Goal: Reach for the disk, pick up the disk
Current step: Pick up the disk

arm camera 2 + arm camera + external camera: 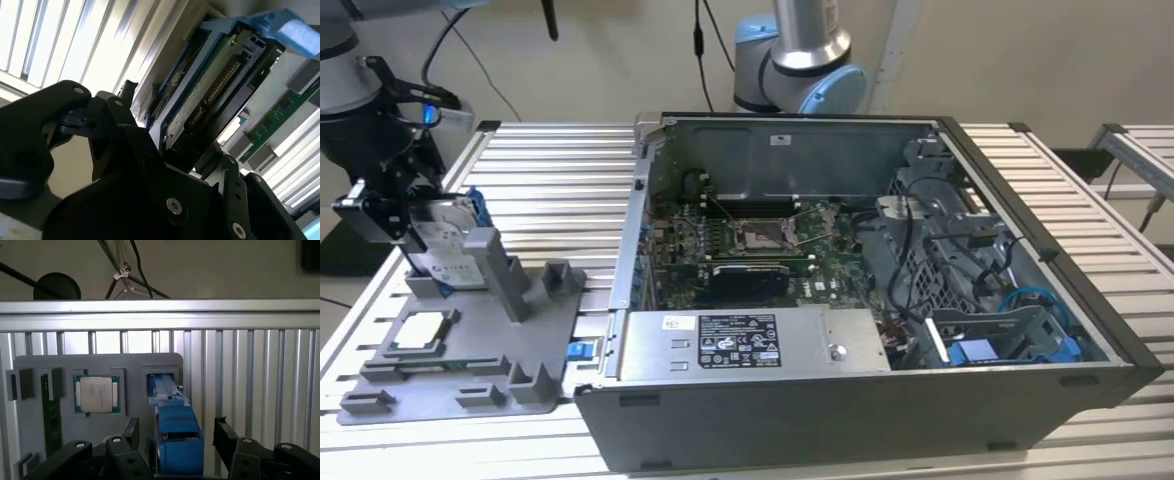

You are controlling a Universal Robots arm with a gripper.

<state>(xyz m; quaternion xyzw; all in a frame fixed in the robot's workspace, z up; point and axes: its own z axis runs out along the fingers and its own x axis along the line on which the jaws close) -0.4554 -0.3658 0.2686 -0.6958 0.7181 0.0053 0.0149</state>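
The disk (444, 243) stands on edge in a slot of the grey fixture plate (520, 345), at the exterior view's left; its silver face carries a white label and a blue bracket frames it. My gripper (403, 215) hangs right at it. In the first wrist view the blue-framed disk (175, 432) runs between my two black fingers (222, 436), with a narrow gap on each side, so the gripper (176, 436) is open around it. The second wrist view shows the disk's circuit-board side (210, 90) just beyond the gripper (175, 132).
A small square silver chip (96, 394) and a green memory strip (48, 415) lie on the same fixture plate. An open computer case (854, 270) with a labelled grey box (747, 342) stands beside it on the slatted metal table (547, 180). Another arm's base (801, 60) rises behind.
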